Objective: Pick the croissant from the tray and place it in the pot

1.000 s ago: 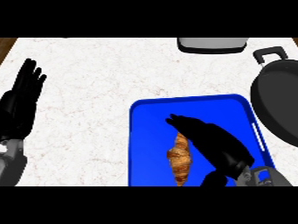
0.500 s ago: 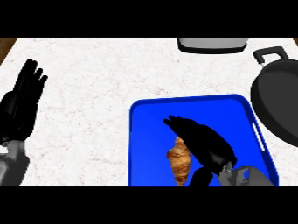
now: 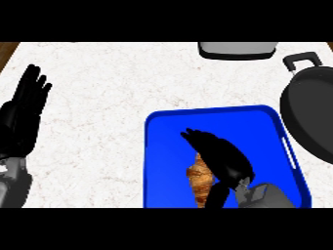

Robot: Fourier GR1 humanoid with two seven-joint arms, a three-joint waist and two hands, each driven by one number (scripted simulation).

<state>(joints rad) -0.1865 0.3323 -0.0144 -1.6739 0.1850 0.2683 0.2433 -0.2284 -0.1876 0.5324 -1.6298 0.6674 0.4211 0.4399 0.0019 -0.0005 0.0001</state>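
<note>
Croissant (image 3: 197, 183) lies in blue tray (image 3: 255, 122); pot (image 3: 320, 114) at right. R hand (image 3: 223, 156) over it, fingers straight, thumb alongside. L hand (image 3: 21, 117) open at left edge.

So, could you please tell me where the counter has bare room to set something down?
The widest free patch is the counter between the resting left hand and the tray, up to the grey box. It is crowded on the right: the right hand partly covers the croissant, and the pot sits close beside the tray.
</note>
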